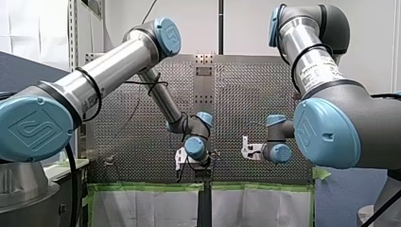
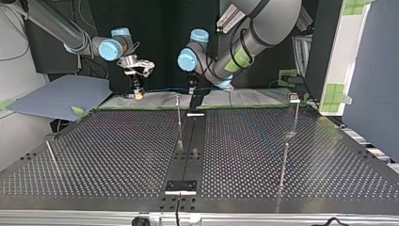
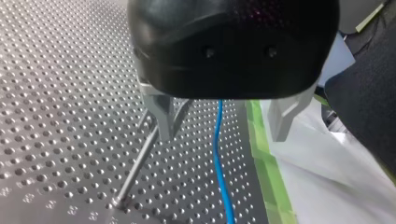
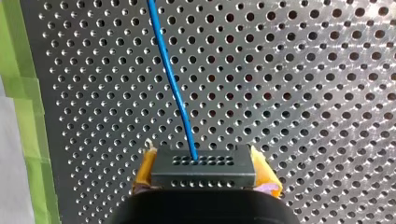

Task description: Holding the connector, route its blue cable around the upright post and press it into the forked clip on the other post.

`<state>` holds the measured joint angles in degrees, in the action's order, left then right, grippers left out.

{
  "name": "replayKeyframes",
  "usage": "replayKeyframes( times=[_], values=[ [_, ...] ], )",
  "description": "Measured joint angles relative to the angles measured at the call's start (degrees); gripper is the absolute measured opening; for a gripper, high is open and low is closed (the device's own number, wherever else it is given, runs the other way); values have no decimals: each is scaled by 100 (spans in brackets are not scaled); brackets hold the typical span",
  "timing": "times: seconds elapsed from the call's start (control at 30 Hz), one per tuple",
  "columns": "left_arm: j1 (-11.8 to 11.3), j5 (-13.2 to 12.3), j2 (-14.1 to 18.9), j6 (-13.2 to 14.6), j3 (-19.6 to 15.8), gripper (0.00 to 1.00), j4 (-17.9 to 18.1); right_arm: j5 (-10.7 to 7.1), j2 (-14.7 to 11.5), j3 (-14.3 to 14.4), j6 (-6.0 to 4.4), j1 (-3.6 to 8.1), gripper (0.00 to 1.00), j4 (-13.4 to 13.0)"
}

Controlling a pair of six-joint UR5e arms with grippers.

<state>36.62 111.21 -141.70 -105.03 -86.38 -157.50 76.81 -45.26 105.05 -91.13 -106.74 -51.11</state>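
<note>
Right gripper point(image 2: 138, 93), at the top view's left just past a grey board point(image 2: 61, 94), has its yellow pads point(image 4: 145, 170) closed on the dark connector point(image 4: 203, 167). The blue cable point(image 4: 173, 84) runs from it across the perforated table point(image 4: 303, 93). Further right, left gripper point(image 3: 222, 123) stands wide open, the cable passing free between its metal fingers point(image 3: 163, 119), with a thin post point(image 3: 135, 172) beside one. Green tape point(image 3: 266, 163) edges the table, with a white sheet point(image 3: 327, 177) beyond. Far right stands the clip point(image 2: 294, 97) on its post.

I'm seeing a blue cable point(image 4: 173, 84), dark grey connector point(image 4: 203, 168) with hole rows, yellow pads point(image 4: 264, 170), silver perforated surface point(image 4: 303, 93), green tape point(image 4: 28, 116).
</note>
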Motion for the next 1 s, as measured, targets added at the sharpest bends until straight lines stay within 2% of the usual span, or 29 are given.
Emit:
replayKeyframes(
  times=[0.2,0.37,0.53,0.87,0.9,0.93,0.97,1.0],
  values=[
    [-30,-36,-255,-1,242,100,-25,-57,-1,11,-11,-1,0,-27],
    [-53,-11,-455,-39,408,100,128,-103,1,12,-31,5,0,-32],
    [-63,74,-498,-56,520,100,280,-112,1,12,-64,25,0,-48],
    [-65,277,-502,71,551,100,311,-110,2,12,-143,34,0,-91],
    [-65,282,-504,100,552,83,314,-108,2,12,-146,34,0,-91],
    [-64,291,-505,143,552,83,320,-107,2,12,-148,34,0,-92],
    [-62,302,-504,176,553,57,326,-105,2,12,-149,34,0,-92],
    [-58,319,-503,213,553,39,335,-103,2,12,-150,34,0,-93]
  ],
)
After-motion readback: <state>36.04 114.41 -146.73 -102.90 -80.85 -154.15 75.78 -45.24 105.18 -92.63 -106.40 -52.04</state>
